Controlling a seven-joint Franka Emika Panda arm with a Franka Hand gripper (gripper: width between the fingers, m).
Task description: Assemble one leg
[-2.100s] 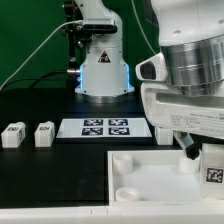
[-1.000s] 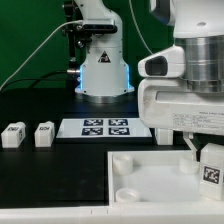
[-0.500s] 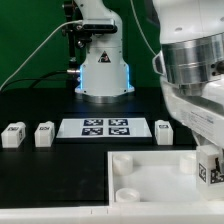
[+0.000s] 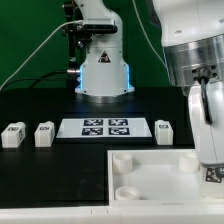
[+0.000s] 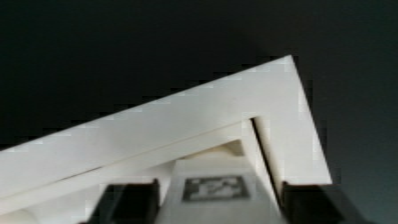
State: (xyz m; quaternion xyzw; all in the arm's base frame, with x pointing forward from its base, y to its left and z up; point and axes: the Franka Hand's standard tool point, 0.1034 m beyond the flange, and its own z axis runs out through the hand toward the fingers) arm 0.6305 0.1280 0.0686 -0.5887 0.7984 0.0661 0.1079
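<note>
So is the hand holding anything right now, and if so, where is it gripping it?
Yes: the hand holds a leg by its two opposite sides, its tagged face toward the wrist camera, above the large white panel.

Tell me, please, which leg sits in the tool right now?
The leg between the tool's fingers over the panel; the other three lie free on the table.
</note>
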